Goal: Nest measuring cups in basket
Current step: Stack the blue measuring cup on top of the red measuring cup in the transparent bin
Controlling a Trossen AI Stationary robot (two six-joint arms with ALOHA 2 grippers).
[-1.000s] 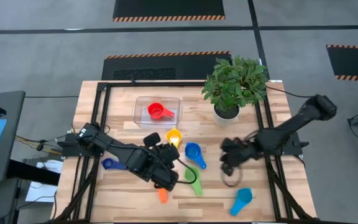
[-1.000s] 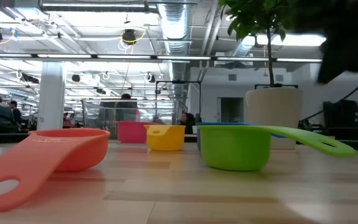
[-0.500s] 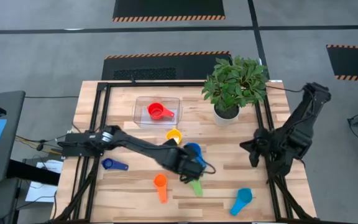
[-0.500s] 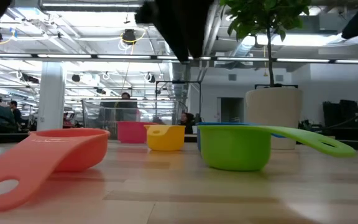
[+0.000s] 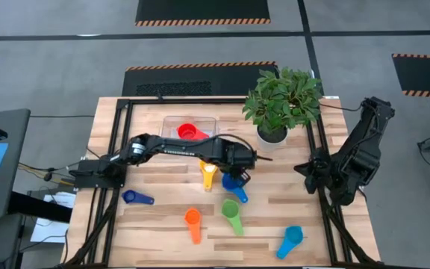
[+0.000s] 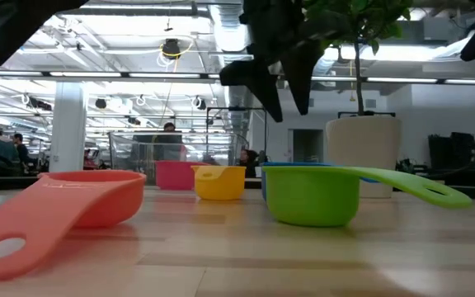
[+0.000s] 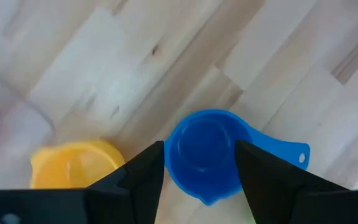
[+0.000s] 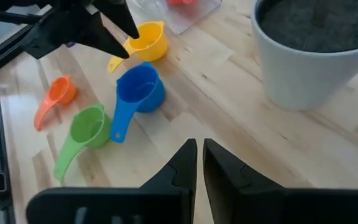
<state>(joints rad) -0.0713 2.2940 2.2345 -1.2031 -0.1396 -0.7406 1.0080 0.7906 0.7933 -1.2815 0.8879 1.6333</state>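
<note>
My left gripper is open and hovers above the blue cup, one finger on either side of its bowl; the low view shows the left gripper well clear of it. The yellow cup stands beside the blue cup. The red cup lies in the clear basket. Green cup, orange cup, dark blue cup and light blue cup rest on the table. My right gripper is shut, held back at the table's right edge.
A white pot with a green plant stands right of the basket, at the far side. A black frame runs round the table. Bare wood lies between the blue cup and the right arm.
My left gripper has swung from the near middle of the table, by the orange cup, to the right and toward the far edge, ending above the blue cup. My right gripper has drawn back from the table's middle to the right edge. The cups have stayed put.
</note>
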